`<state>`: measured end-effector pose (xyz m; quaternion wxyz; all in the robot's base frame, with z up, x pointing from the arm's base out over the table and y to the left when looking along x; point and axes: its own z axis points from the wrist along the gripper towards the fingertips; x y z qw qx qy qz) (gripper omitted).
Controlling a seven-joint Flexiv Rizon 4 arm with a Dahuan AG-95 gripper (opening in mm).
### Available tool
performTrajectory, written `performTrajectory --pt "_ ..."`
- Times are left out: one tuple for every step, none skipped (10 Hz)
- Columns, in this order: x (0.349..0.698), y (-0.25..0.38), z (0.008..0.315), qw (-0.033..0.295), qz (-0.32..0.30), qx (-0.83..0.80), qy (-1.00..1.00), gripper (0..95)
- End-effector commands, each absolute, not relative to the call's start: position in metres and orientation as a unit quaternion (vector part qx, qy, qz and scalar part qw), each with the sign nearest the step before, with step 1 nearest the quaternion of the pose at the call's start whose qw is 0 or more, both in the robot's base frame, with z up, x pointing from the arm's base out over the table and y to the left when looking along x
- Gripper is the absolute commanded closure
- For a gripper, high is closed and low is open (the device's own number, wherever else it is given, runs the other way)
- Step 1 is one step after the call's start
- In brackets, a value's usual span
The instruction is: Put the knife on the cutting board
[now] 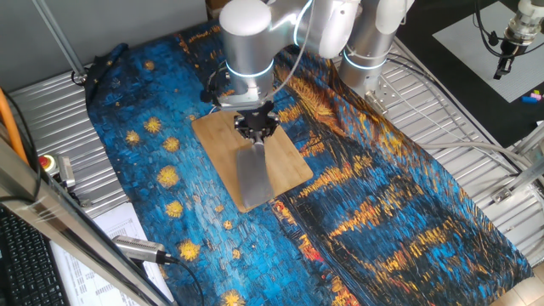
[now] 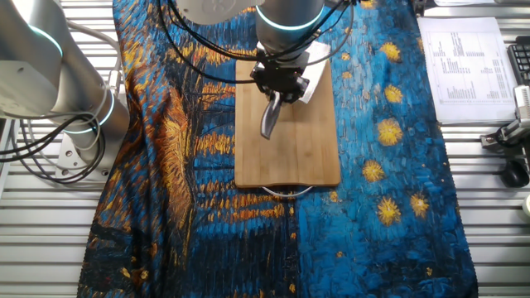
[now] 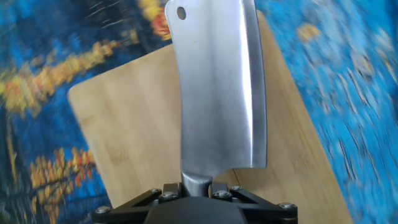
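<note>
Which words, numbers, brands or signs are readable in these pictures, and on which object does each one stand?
No text can be read.
Printed sheet at the table edge: rows of print, too small to read.
Knife, held in the tool: no mark visible on the blade.
Cutting board: no label visible.

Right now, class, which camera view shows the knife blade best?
The hand view: the knife fills the frame, its flat blade and corner hole plain above the board. One fixed view shows it small and grey; the other shows it partly hidden under the tool.
</note>
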<state>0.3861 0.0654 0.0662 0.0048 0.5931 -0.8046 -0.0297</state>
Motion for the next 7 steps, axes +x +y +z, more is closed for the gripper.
performTrajectory --pt "0.3866 0.0663 0.0658 0.02 -0.027 0.647 -0.762 95.0" --pt "0.3867 0.0663 0.0658 0.02 -0.026 0.65 -0.759 95.0" --pt "0.3867 0.0661 0.0657 0.026 -0.019 0.654 -0.756 95.0" --pt "0.387 0.0657 0.0649 0.026 -0.018 0.653 -0.757 95.0" --pt "0.387 0.0651 0.0648 0.025 -0.019 0.653 -0.757 95.0" --pt "0.387 0.065 0.0647 0.024 -0.019 0.654 -0.756 95.0" --pt "0.387 0.065 0.0646 0.024 -0.018 0.659 -0.752 95.0"
